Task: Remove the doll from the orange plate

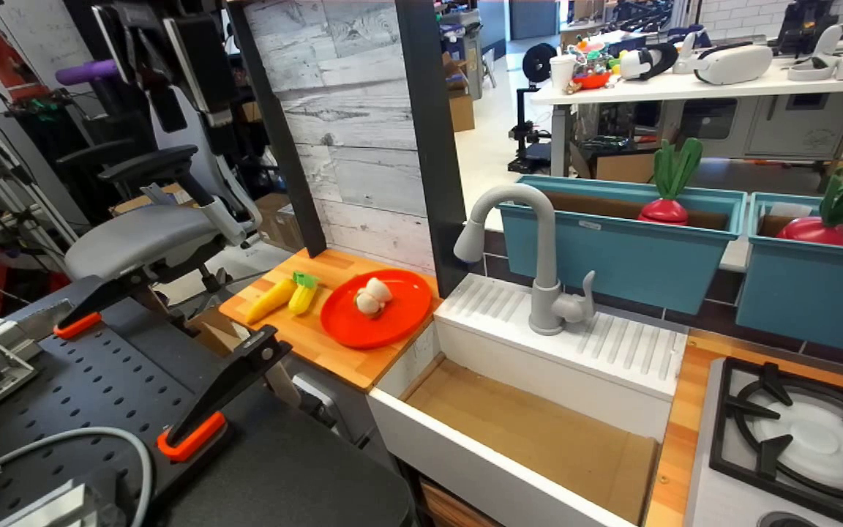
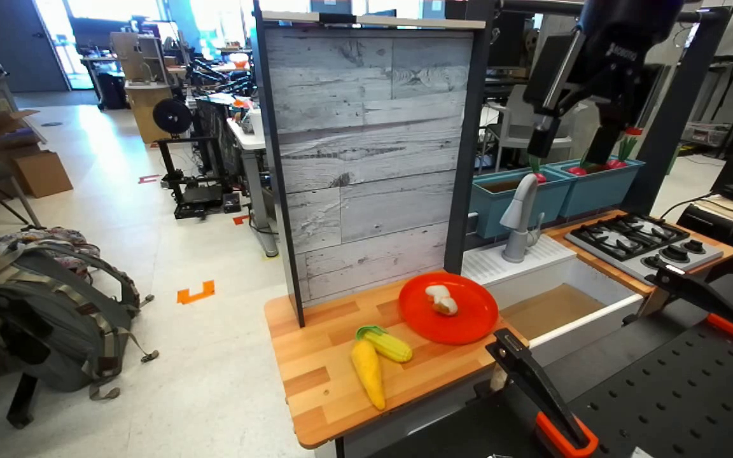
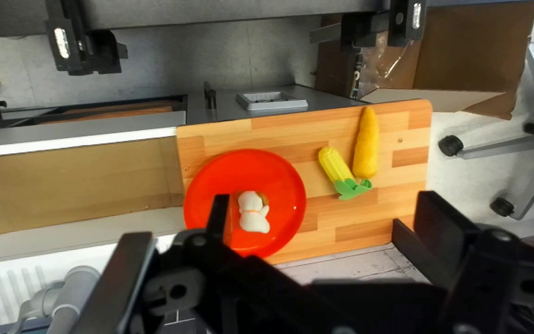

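The doll, a small cream-white toy with a tan patch, lies on the orange plate in all views: the doll is near the middle of the orange plate. The plate rests on a wooden counter. My gripper is open and empty, raised well above the counter. In the wrist view my gripper has its fingers wide apart; the left finger overlaps the plate, left of the doll. Dark gripper parts also show at the upper left of an exterior view.
A yellow corn and a yellow banana-like item lie beside the plate on the wooden counter. A sink with a grey faucet adjoins it. A tall plank panel stands at the counter's back edge.
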Controlling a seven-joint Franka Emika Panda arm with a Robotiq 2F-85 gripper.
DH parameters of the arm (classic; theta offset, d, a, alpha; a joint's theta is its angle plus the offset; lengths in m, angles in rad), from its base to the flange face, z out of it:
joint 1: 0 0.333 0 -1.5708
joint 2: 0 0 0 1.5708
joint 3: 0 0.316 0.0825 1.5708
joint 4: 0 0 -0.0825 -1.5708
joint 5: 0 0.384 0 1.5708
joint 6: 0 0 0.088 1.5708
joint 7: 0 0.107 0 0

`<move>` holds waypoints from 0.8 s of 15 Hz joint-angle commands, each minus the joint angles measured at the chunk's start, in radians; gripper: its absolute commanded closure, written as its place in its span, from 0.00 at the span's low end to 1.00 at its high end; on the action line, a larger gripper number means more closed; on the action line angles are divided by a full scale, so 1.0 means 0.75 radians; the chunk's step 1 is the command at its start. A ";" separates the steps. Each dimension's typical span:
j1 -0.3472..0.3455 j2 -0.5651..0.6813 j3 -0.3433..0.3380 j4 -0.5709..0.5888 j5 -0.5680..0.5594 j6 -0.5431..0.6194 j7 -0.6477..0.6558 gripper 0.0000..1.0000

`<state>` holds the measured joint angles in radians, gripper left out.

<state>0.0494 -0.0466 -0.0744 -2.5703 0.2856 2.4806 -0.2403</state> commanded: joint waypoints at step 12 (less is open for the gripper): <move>-0.177 0.751 0.240 0.526 0.209 0.275 -0.036 0.00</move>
<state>-0.0401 0.4210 0.0542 -2.2497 0.4233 2.6266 -0.2650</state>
